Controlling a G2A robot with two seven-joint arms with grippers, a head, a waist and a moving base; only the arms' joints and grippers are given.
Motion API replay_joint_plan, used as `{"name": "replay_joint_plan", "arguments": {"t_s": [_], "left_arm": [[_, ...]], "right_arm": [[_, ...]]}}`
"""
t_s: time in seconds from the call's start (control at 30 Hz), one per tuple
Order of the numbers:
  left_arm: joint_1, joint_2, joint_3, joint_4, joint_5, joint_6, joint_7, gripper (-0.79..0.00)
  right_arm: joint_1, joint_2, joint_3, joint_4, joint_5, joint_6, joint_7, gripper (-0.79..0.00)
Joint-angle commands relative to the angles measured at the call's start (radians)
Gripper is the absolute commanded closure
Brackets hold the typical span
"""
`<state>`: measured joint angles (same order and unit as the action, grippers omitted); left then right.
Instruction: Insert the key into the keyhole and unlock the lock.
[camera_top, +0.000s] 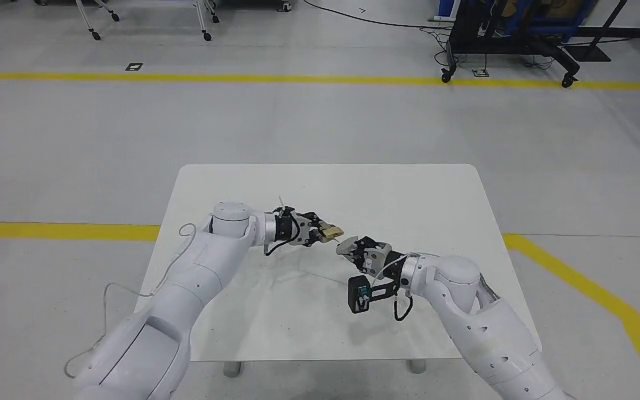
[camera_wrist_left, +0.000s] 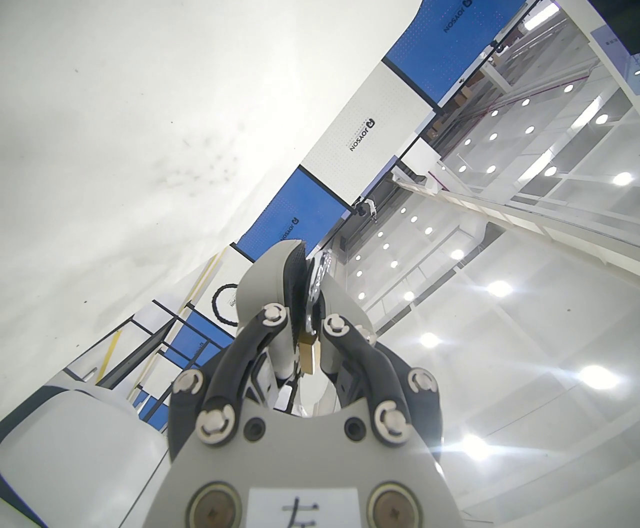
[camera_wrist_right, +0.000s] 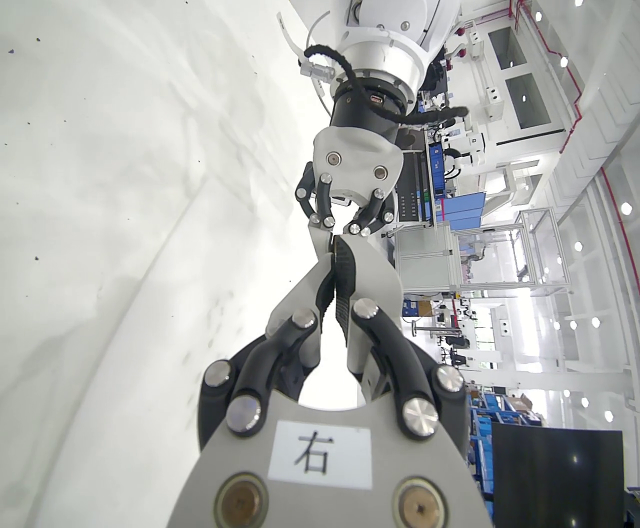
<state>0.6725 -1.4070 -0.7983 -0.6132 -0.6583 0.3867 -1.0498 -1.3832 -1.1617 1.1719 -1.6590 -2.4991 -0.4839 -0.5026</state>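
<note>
Top view, items counted:

- Table (camera_top: 440, 200), white: 1.
- Lock (camera_top: 331, 232), brass-coloured: 1. Held off the table, over its middle.
- Robot arms: 2, each ending in 1 gripper with 2 fingers.
- Left gripper (camera_top: 320, 230): 1. Closed around the lock.
- Right gripper (camera_top: 350, 246): 1. Just beside the lock, on the side away from the left gripper, tip pointed at the lock.

Left wrist view:

- Left gripper (camera_wrist_left: 310, 280), both fingers clamped tight on the lock (camera_wrist_left: 308, 357).
- Brass body of the lock toward the palm.
- Silver shackle of the lock toward the fingertips, pinched between the pads.

Right wrist view:

- Right gripper (camera_wrist_right: 334, 260), 2 fingers pressed together with no gap seen between them. Cannot tell whether anything thin sits between the pads.
- Left gripper (camera_wrist_right: 337, 234) directly opposite, nose to nose with the right one. Tips close but not touching.
- Lock hidden behind the fingertips.
</note>
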Motion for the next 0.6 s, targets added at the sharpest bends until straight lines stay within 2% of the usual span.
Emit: {"name": "replay_joint_plan", "arguments": {"t_s": [0.0,0.27,0.57], "left_arm": [[-0.001,-0.001,0.000,0.004,0.003,-0.003,0.001,0.000],[-0.002,-0.008,-0.001,0.015,0.009,-0.004,0.003,0.000],[-0.005,-0.009,-0.007,0.021,0.022,-0.019,-0.001,0.000]], "right_arm": [[0.002,0.001,-0.001,0.001,0.008,0.002,0.004,0.000],[-0.016,0.014,0.019,-0.013,0.009,0.024,-0.015,0.000],[-0.020,0.024,0.031,-0.021,0.011,0.005,0.028,0.000]]}}
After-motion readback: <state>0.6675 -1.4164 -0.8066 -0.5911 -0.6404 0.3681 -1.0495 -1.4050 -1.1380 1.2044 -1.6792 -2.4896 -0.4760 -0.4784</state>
